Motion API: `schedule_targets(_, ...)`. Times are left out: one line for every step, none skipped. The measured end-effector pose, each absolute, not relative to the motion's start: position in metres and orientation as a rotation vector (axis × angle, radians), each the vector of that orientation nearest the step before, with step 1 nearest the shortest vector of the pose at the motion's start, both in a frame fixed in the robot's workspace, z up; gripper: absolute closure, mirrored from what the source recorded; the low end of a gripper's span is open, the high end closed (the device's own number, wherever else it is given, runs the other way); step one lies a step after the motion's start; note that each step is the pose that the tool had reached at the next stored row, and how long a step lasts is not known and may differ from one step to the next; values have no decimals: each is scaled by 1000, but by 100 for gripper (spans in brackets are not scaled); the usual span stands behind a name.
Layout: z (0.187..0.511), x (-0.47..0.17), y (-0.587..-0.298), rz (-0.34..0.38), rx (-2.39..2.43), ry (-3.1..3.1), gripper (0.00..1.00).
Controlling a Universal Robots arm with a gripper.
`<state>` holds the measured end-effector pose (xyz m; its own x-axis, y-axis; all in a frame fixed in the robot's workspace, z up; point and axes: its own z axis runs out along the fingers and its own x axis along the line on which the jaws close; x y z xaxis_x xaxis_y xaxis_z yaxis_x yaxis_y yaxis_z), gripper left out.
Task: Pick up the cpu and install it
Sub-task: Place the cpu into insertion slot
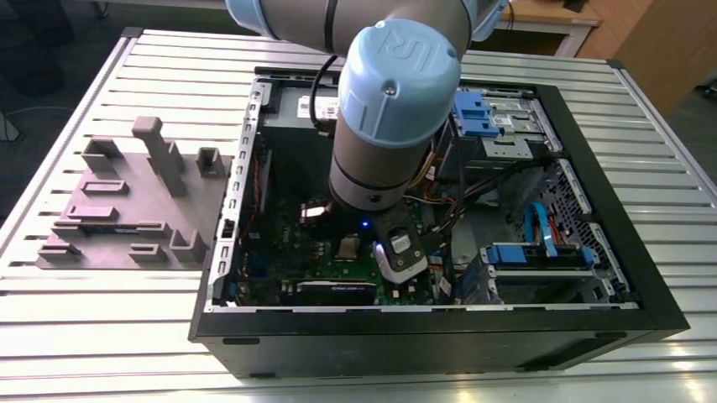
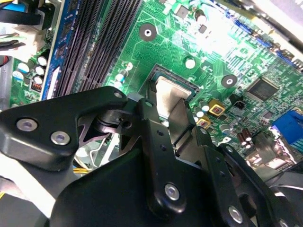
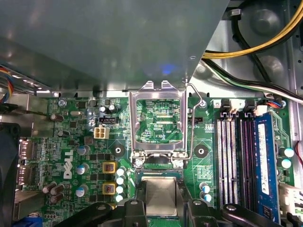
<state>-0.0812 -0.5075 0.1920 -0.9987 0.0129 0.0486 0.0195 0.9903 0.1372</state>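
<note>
The cpu [image 3: 161, 194], a flat square chip with a silver top, lies level within the dark frame of the motherboard socket [image 3: 138, 176]. My gripper [image 3: 161, 210] is shut on it, with a black finger [image 3: 130, 210] close on each side. In the second wrist view the cpu [image 2: 165, 92] shows between the black linkage and a grey finger [image 2: 183, 124] of my gripper [image 2: 166, 111]. In the exterior view my gripper [image 1: 381, 252] reaches down into the open computer case [image 1: 448, 323] over the green motherboard [image 1: 325, 269].
The socket's metal load plate [image 3: 158, 87] stands swung open beside its wire lever [image 3: 191, 123]. Memory slots [image 3: 236, 161] and a blue module [image 3: 262, 161] run alongside. A grey power supply box [image 3: 109, 42] and cables [image 3: 255, 45] are close. A grey fixture [image 1: 134, 201] sits outside the case.
</note>
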Motion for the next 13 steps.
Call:
schedule_targets(192, -81, -508, -213, -25, -3086, 64)
schedule_targets(191, -81, -508, -213, -25, -3086, 64)
schedule_targets(191, -81, -508, -213, -25, -3086, 64)
schedule_targets(191, -81, -507, -213, -25, -3086, 64)
schedule_targets(191, -81, -507, -213, -25, -3086, 64)
schedule_targets(191, -81, -507, -213, -25, -3086, 64)
schedule_targets(191, -81, -507, -213, -25, -3087, 64)
schedule_targets(191, -81, -507, -213, -25, -3087, 64)
schedule_targets(191, -81, -507, -213, -25, -3087, 64)
schedule_targets(191, -81, -507, -213, -25, -3087, 64)
schedule_targets(191, -81, -507, -213, -25, -3087, 64)
schedule_targets(191, -81, -507, -213, -25, -3087, 64)
schedule_targets(191, -81, -507, -214, -25, -3087, 64)
